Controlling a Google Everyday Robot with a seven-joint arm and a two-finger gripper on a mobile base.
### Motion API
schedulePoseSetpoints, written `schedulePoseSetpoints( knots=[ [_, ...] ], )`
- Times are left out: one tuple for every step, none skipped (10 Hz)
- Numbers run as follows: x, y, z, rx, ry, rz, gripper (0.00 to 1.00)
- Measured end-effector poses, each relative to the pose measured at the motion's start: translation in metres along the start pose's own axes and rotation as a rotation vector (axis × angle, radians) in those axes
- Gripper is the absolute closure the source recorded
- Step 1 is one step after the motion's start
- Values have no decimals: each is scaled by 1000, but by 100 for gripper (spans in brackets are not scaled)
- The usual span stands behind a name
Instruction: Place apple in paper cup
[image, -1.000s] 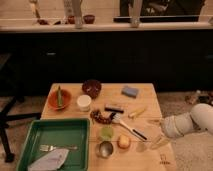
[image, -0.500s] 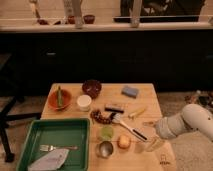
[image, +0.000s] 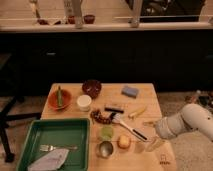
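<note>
The apple (image: 124, 142) is a small yellow-orange fruit lying near the front edge of the wooden table (image: 145, 100), between a shiny metal cup (image: 105, 149) and my gripper. The paper cup (image: 84, 102) is short and white and stands upright left of the table's middle, well away from the apple. My gripper (image: 151, 144) reaches in from the right on a white arm (image: 187, 122). It hovers low over the front right corner, just right of the apple, and holds nothing that I can see.
A green tray (image: 30, 137) with a fork and a napkin sits at the front left. An orange bowl (image: 59, 99), a dark red-brown bowl (image: 92, 88), a blue sponge (image: 130, 91), a yellow banana-like piece (image: 136, 113), a pale green round thing (image: 106, 132) and a brush (image: 125, 125) crowd the table.
The arm has barely moved, and the gripper is still just right of the apple. The objects on the table have not moved.
</note>
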Motion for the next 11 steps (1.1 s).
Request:
schedulePoseSetpoints(
  knots=[
    [0,0,0,1,0,1,20],
    [1,0,0,4,-2,4,20],
    [2,1,3,7,-26,22,20],
    [6,2,8,11,-79,39,20],
    [11,4,16,12,-136,55,20],
    [12,6,22,5,-165,64,20],
    [11,7,28,-3,-180,67,20],
    [9,7,33,-8,-192,67,20],
    [7,8,37,-11,-205,67,20],
    [3,7,42,-15,-218,64,20],
    [-3,6,47,-21,-225,57,20]
  ],
)
